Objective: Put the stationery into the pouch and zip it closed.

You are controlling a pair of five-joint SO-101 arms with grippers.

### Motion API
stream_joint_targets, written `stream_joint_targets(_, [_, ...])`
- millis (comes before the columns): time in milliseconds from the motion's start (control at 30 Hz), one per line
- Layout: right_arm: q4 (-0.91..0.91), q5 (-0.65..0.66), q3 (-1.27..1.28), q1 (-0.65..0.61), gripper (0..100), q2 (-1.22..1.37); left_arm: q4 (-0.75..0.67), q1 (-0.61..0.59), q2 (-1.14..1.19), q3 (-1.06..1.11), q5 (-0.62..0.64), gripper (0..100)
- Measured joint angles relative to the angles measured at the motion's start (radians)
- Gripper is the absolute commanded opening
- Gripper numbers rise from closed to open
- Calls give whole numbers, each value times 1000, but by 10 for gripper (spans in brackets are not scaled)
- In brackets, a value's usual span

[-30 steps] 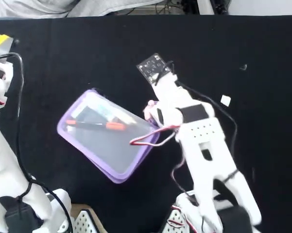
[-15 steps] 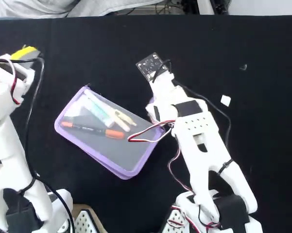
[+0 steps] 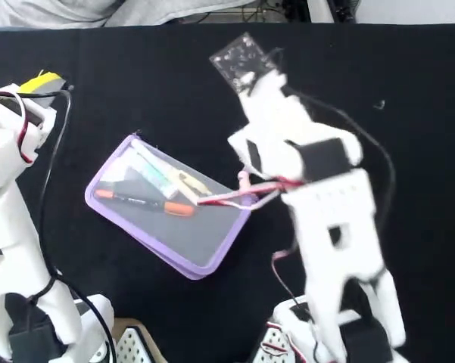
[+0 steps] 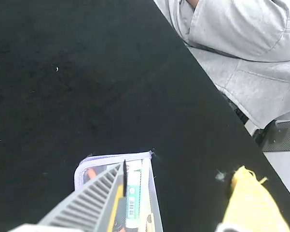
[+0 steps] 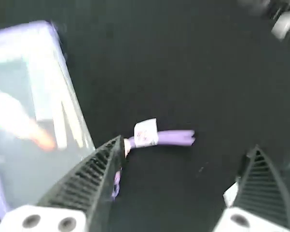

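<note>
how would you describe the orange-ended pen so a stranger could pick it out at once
On the black table lies a clear pouch with a purple rim. Inside it, on the side nearer the arms' bases, lies the pen. It alone has a dark barrel with orange ends; the marker beside it is white and green.

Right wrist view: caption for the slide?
Right hand open over the purple zipper pull, the stationery-filled pouch alongside on the black table.
</note>
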Motion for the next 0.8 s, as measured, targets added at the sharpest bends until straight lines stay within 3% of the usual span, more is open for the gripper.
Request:
stream_joint_targets(100, [14, -2, -17, 0, 364, -51, 0, 0, 0, 0, 0, 238])
stream_joint_targets(233, [15, -2, 6, 0, 364, -97, 0, 23, 0, 28, -74, 26])
stream_joint_targets(367, [9, -72, 54, 0, 364, -176, 0, 109, 0, 94, -209, 56])
stream_joint_targets(533, [-48, -124, 103, 0, 350, -321, 0, 157, -37, 199, -216, 27])
stream_joint_targets(800, [-72, -130, 256, 0, 107, -519, -14, 315, -333, 454, -216, 29])
